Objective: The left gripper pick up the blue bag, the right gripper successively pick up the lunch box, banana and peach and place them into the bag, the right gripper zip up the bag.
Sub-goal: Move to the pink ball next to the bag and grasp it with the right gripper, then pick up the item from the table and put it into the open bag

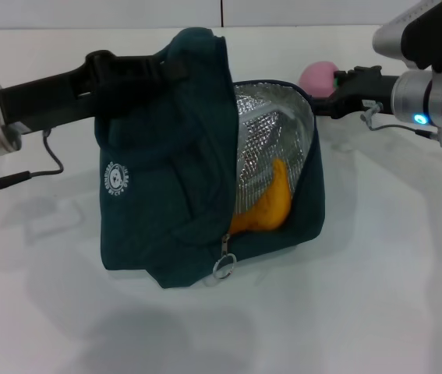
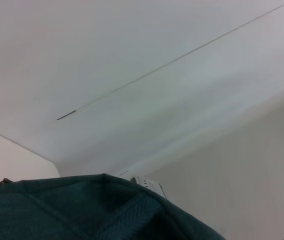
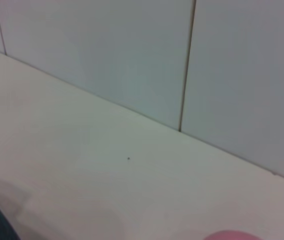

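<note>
The blue bag [image 1: 174,195] stands at the table's middle, its mouth open toward the right and its silver foil lining showing. My left gripper [image 1: 175,68] reaches in from the left and is shut on the bag's top fabric, holding it up; in the left wrist view that fabric [image 2: 101,210] fills the lower edge. The banana [image 1: 269,204] lies inside the bag. The peach [image 1: 316,77] sits just behind the bag's right rim, and its pink top [image 3: 229,235] also shows in the right wrist view. My right gripper [image 1: 331,87] is right at the peach. The lunch box is hidden.
The zip's ring pull [image 1: 223,267] hangs at the bag's front edge. A grey cable [image 1: 37,170] loops below my left arm. The white table [image 1: 376,296] spreads around the bag, with a wall [image 3: 131,50] close behind.
</note>
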### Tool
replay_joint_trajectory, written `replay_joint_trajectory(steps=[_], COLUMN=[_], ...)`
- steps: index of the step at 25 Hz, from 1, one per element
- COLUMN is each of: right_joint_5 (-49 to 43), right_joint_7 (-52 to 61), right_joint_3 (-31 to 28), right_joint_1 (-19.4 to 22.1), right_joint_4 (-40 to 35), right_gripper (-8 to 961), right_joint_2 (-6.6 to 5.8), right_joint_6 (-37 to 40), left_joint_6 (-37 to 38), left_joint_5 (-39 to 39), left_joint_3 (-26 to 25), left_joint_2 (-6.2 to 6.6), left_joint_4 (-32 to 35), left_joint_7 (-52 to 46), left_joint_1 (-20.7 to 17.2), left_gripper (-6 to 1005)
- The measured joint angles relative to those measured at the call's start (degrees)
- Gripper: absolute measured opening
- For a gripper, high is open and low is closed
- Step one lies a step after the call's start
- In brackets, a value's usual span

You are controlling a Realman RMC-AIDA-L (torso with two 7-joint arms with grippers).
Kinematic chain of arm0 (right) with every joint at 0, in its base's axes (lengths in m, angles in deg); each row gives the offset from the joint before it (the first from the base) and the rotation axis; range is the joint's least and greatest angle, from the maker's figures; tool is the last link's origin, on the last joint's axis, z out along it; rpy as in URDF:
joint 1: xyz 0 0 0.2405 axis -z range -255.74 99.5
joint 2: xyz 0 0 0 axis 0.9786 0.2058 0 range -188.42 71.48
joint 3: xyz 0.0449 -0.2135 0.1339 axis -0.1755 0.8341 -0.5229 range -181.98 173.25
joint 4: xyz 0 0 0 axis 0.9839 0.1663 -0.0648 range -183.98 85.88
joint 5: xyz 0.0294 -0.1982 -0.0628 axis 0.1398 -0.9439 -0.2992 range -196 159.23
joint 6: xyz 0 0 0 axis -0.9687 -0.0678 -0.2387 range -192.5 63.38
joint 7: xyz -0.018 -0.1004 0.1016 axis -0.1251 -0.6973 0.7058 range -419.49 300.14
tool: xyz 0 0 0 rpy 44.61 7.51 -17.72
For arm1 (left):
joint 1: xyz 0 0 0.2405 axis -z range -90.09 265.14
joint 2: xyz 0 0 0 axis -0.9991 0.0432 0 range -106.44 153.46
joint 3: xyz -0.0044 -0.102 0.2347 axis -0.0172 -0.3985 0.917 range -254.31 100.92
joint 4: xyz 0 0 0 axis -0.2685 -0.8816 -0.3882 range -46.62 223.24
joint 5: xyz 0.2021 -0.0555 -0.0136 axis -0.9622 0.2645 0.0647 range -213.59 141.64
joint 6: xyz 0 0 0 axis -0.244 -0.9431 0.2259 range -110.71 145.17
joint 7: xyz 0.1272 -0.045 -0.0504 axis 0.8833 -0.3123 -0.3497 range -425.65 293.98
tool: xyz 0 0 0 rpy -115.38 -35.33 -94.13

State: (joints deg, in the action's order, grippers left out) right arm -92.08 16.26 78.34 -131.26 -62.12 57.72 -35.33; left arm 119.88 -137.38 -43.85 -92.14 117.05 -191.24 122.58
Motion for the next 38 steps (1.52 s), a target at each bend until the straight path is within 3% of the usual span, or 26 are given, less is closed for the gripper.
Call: replay_joint_trajectory(steps=[4, 12, 17, 25, 33, 38], right_joint_5=[0.1, 0.1, 0.0, 0.0, 1.6, 2.6], right_joint_7=[-0.1, -0.2, -0.2, -0.6, -0.2, -0.6], right_joint_3=[0.0, 1.3, 1.3, 1.3, 0.6, -4.8], right_joint_1=[0.8, 2.6, 2.6, 4.3, 15.4, 20.8], right_joint_4=[-1.8, -4.0, -4.0, -6.4, -21.8, -29.2], right_gripper=[780, 583, 344, 188, 118, 109], right_joint_2=[-0.01, -0.01, 0.00, 0.00, -0.51, -0.62], right_joint_6=[-0.1, -0.9, -1.3, -0.9, 2.0, 11.5], left_joint_6=[0.1, 0.2, 0.2, 0.2, 0.3, 1.2], left_joint_5=[0.0, 0.4, 0.4, 0.5, 1.4, 2.9], left_joint_3=[0.0, 0.1, 0.2, 0.1, -0.3, -0.3], left_joint_2=[0.19, 0.20, 0.24, 0.26, 0.65, 1.20], left_joint_4=[0.0, 0.1, 0.1, 0.0, 0.4, 0.3], left_joint_7=[0.0, 0.0, 0.1, 0.2, -0.1, -0.3], left_joint_1=[-0.4, -0.4, -0.4, -0.5, -1.9, -3.1], left_gripper=[48, 48, 48, 48, 48, 48])
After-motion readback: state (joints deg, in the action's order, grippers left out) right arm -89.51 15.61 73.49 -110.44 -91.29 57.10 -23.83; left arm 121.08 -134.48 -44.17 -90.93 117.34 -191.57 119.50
